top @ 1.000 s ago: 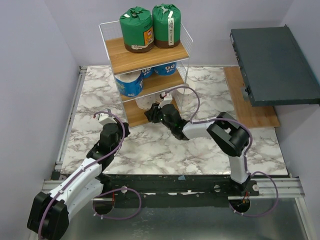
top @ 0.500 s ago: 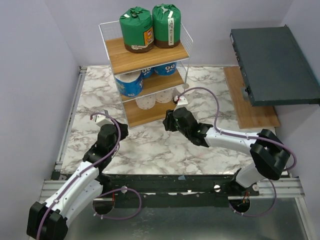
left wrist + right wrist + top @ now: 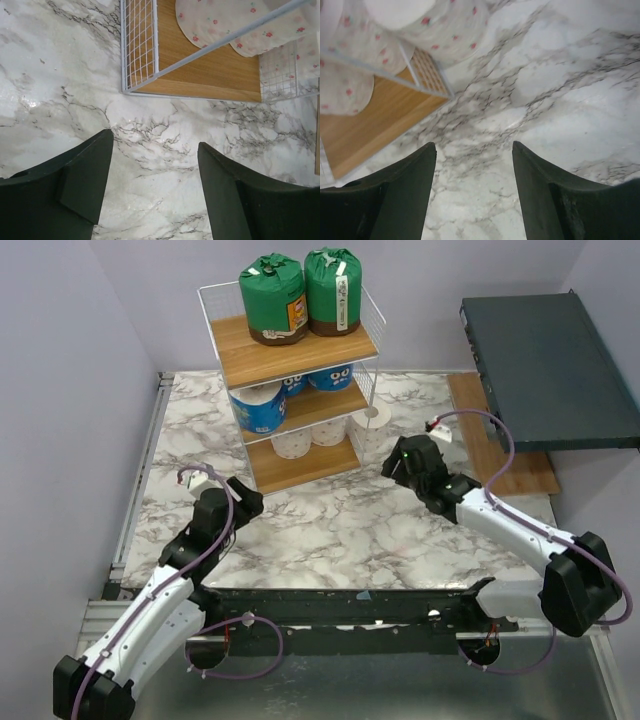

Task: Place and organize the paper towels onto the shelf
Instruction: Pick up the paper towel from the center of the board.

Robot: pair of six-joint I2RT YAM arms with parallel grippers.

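The marble surface (image 3: 330, 540) carries everything, and the shelf (image 3: 300, 358) stands toward its far side with the open front facing the arms, which seems meant to let either one reach in. A dark grey box (image 3: 550, 360) sits well to the right of the shelf, apart from the work. The paper towels (image 3: 333, 290) are grouped by kind, one tier each, which looks like the organizing the task asks for. Two green-wrapped rolls (image 3: 272, 298) stand side by side on the shelf's top board, blue-printed rolls (image 3: 258, 408) are on its middle board, and white flowered rolls (image 3: 293, 444) are on its bottom board. One more white roll (image 3: 369, 420) stands on the surface just beside the shelf's right side, apparently outside the wire, so it is probably the one left to put in. The right claw (image 3: 473, 150) hangs near the shelf's front right corner, jaws spread and empty. The left claw (image 3: 154, 150) hovers before the shelf's front left corner, also spread, gripping nothing.
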